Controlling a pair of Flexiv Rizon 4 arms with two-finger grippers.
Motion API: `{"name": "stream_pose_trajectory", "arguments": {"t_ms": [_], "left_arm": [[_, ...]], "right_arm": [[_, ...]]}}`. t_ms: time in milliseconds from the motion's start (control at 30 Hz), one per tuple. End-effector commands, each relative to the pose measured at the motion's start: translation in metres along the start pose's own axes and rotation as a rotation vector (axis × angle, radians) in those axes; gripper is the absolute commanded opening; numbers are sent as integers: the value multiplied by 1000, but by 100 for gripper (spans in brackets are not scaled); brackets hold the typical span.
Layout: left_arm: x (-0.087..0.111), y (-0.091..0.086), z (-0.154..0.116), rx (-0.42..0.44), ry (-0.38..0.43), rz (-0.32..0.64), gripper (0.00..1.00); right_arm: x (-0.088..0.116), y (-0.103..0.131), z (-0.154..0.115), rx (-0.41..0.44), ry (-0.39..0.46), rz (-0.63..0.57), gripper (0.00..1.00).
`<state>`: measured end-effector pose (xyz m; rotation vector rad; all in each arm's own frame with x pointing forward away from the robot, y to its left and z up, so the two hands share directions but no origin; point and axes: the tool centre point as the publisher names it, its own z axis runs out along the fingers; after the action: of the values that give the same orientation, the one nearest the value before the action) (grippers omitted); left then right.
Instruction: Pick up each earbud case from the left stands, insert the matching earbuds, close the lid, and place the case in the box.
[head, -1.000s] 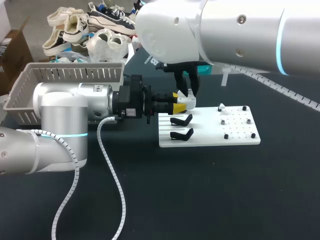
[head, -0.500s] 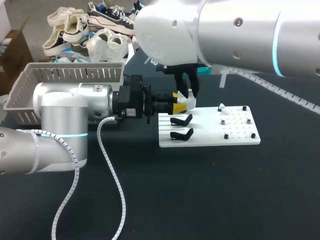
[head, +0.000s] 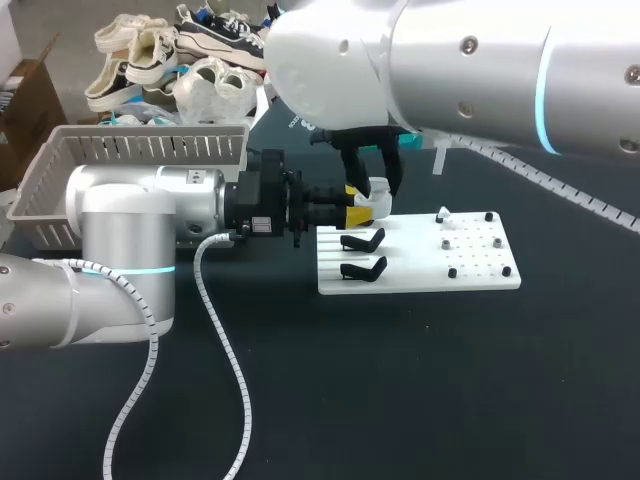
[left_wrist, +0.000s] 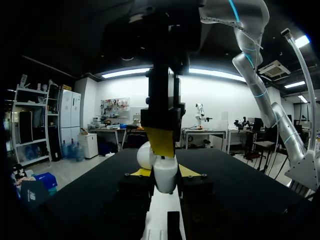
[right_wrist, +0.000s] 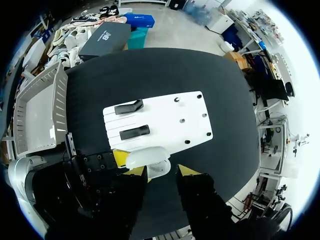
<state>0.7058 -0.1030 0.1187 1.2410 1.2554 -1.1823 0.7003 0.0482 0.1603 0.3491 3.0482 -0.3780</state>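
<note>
White earbud case (head: 376, 205) gripped in left hand (head: 354, 204).

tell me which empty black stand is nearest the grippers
The far stand, just beside the white case; the near stand sits by the board's near edge.

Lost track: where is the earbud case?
Head view, centre: the case is held by the left gripper, above the board's left end, under the right gripper.

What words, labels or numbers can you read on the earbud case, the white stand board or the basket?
None can be read: the earbud case, the white stand board and the basket show no print in any view.
</note>
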Motion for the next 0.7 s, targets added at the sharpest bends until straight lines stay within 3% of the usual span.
{"name": "stream_pose_trajectory", "arguments": {"t_ms": [33,333,700], "left_arm": [[0,1,1,3,-1,0,0],[0,1,1,3,-1,0,0],[0,1,1,3,-1,0,0]], "right_arm": [[3,-4,-8,-23,-3,-1,36],[12,-38,-23,-184,-12,-27,39],[-17,-81,-8,-356,-157,-10,48]]}}
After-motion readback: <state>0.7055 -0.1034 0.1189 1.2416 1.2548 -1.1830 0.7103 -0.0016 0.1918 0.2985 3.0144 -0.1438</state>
